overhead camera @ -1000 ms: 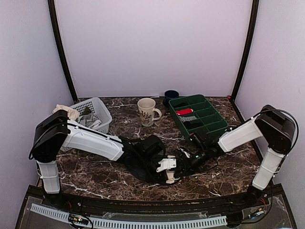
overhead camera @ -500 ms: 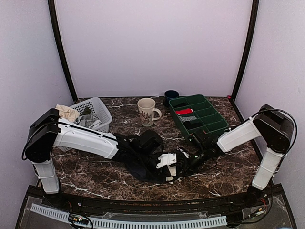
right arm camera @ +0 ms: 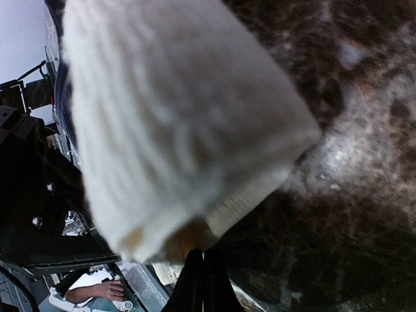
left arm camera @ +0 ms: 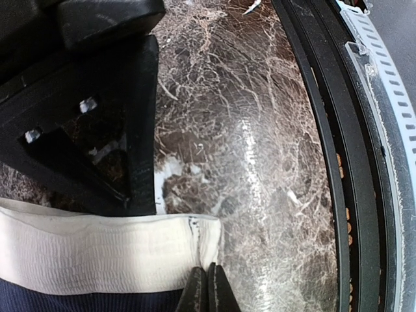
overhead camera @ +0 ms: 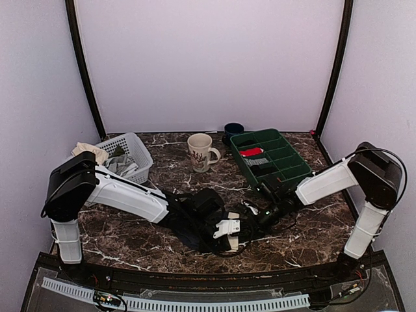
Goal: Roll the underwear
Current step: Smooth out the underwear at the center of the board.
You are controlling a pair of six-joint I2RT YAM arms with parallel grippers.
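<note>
marbled brown counter (overhead camera: 130, 234) is carrying the navy underwear (overhead camera: 195, 235), bunched at six o'clock by the near edge. left fingers (left arm camera: 195, 292) and right fingers (right arm camera: 195, 283), each pair pressed together, are pinching its cream waistband (left arm camera: 97, 250).

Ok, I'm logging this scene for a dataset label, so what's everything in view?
underwear: one, dark navy with cream waistband, front middle of the table
mug: one, cream, back middle
cup: one, dark blue, behind the mug, to its right
tray: one, green, divided, back right
rolls: several, red, black, striped, in the tray
basket: one, white, back left
cloths: a few, cream and grey, in the basket
table: one, dark marble
left arm: white and black
right arm: white and black
left gripper: shut on the waistband
right gripper: shut on the waistband
</note>
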